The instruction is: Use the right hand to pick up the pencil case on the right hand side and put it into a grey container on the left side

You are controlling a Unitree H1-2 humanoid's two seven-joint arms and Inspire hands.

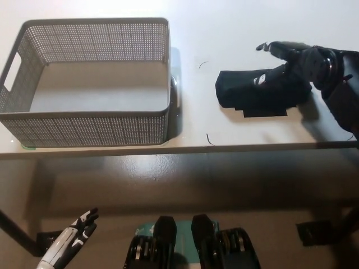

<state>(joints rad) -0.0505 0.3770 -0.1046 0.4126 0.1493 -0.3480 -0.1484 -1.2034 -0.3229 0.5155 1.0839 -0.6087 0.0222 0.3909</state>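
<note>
White left hand low at bottom left, finger state unclear. Black pencil case lies on table, right of grey container, apart. Right hand over its right end, fingers spread, touching it.

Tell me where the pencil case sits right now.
In the head view the black pencil case lies on the white table at the right, apart from the grey container on its left, with the right hand over its right end.
</note>
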